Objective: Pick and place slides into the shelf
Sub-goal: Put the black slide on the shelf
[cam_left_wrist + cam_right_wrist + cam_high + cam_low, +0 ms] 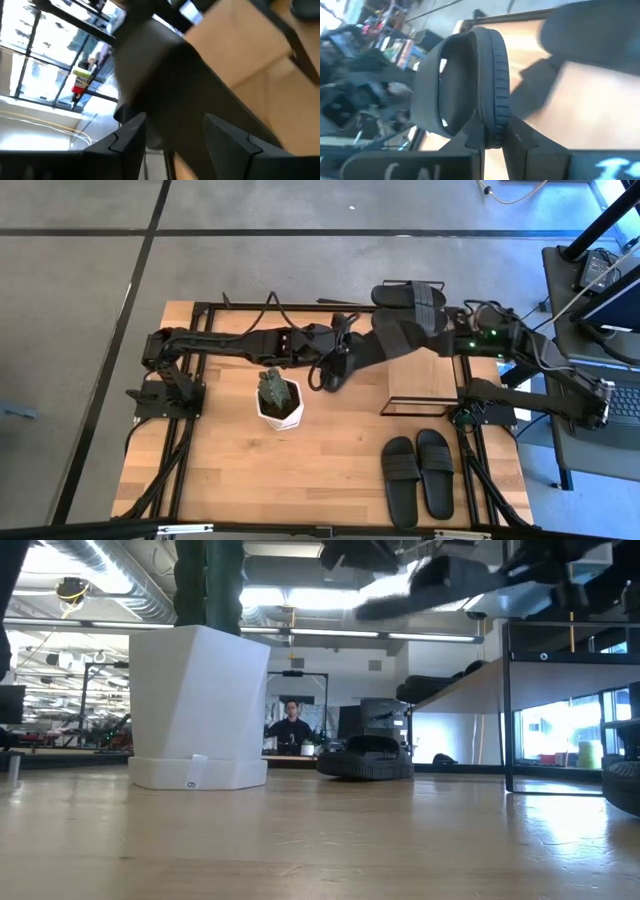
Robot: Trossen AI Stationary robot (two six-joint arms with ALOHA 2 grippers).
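Your left gripper [345, 363] sits behind the white planter [280, 402], its fingers [227, 137] spread either side of a black slide [395, 340] held in the air. To its right, above the shelf [425, 385], your right gripper [492, 140] is clenched on that slide's rim. Another slide [410, 294] lies at the shelf's far end; a pair [420, 475] rests on the table [230, 470] nearer you.

A black slide [175, 95] sits between the left gripper's [175, 140] spread fingers [125, 142], above the shelf [240, 55].
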